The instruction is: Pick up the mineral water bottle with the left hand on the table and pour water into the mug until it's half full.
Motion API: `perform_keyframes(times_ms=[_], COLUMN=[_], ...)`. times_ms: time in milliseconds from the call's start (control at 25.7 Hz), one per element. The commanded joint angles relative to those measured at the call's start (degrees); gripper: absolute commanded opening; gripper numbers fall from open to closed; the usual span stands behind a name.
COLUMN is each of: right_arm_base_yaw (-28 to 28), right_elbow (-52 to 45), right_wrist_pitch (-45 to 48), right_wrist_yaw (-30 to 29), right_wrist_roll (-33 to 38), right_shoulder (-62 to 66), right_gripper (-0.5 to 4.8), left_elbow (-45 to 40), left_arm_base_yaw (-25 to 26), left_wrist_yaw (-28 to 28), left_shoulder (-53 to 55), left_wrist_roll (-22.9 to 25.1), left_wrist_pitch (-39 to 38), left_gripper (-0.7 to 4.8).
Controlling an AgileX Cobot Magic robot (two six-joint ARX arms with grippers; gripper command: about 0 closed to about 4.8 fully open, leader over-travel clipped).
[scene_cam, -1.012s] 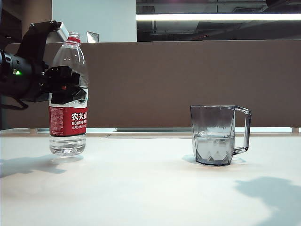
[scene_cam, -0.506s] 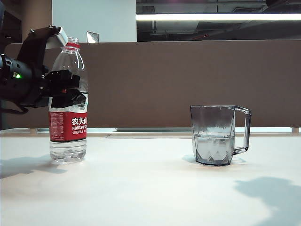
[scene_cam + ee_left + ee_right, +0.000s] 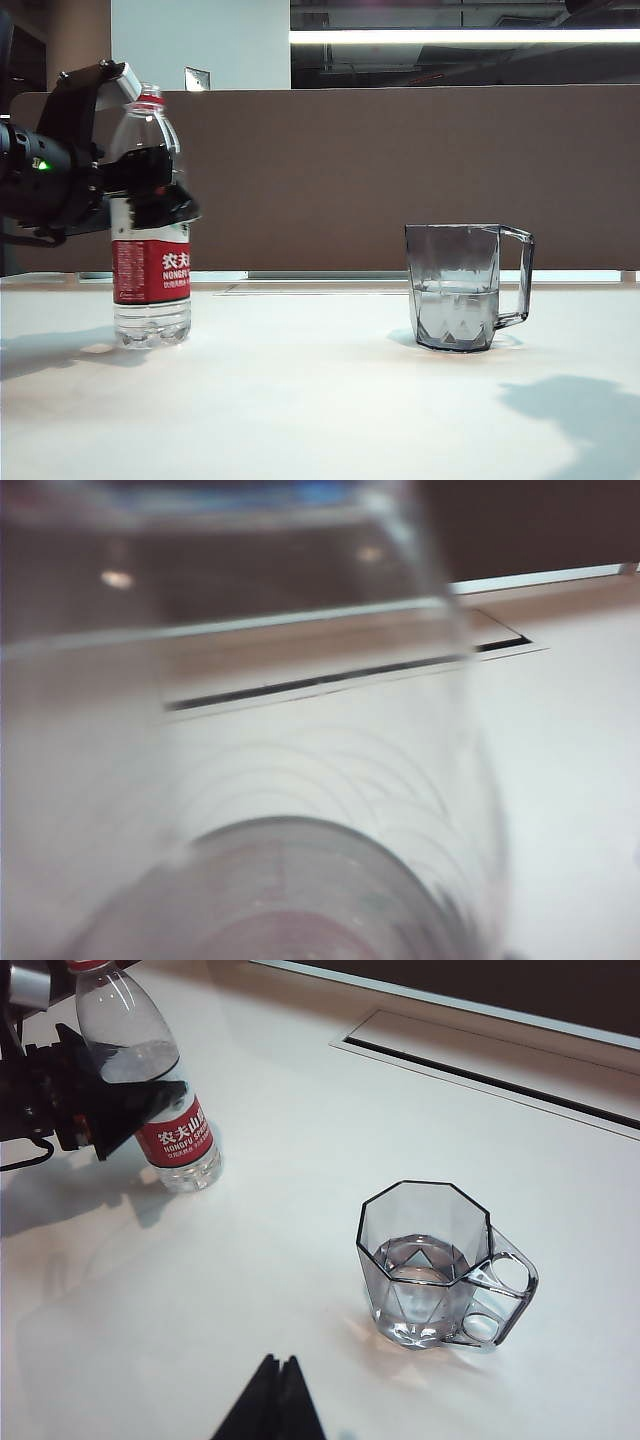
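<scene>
Bottle upright on the left, mug with water on the right.

At far left we see the left gripper [image 3: 165, 190] around the upper body of the bottle [image 3: 152, 215], fingers spread wider than the bottle, so its hold looks released. The bottle is clear plastic with a red neck ring and a red-and-white label, standing on the white surface [image 3: 320, 400]. Well apart to the right stands the smoky grey faceted mug [image 3: 455, 287], handle to the right, about half full of water [image 3: 455, 305]. The right gripper [image 3: 272, 1400] hangs clenched above the surface near the mug.
</scene>
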Motion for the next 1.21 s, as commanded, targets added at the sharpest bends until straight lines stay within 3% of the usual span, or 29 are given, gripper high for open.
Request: perform_keyframes(times_ms=[39,156,428,1051,1129,1168,1207], right_arm_base_yaw=[0.07,0.07,0.07,0.07,0.07,0.07,0.07], right_elbow=[0.28,0.28,0.28,0.28,0.26,0.26,0.26], right_wrist_pitch=[0.96,0.87,0.7,0.79,0.76,0.79,0.79], right_wrist_yaw=[-0.11,-0.11,-0.11,-0.09,-0.09,-0.11,-0.09], right_wrist_roll=[-0.02,-0.02,0.0,-0.02,-0.02,0.0,-0.02], right_shoulder=[-0.09,-0.09,-0.09,-0.09,-0.09,-0.09,-0.09], right_gripper=[-0.08,-0.08,-0.08,-0.08,-0.08,-0.08,-0.08], left_elbow=[0.24,0.24,0.24,0.26,0.26,0.26,0.26], left_arm_base_yaw=[-0.2,-0.26,-0.26,-0.26,-0.26,-0.26,-0.26], left_wrist_yaw=[0.24,0.24,0.26,0.26,0.26,0.26,0.26], left_shoulder=[-0.46,-2.32,-10.8,-24.48,-26.18,-28.17,-29.16], left_wrist_roll=[-0.33,-0.31,0.0,-0.28,-0.33,-0.35,-0.33], left_wrist_pitch=[0.68,-0.92,-15.93,-39.19,-41.83,-44.48,-45.55], left_gripper=[4.36,4.36,4.36,4.31,3.93,2.99,2.55])
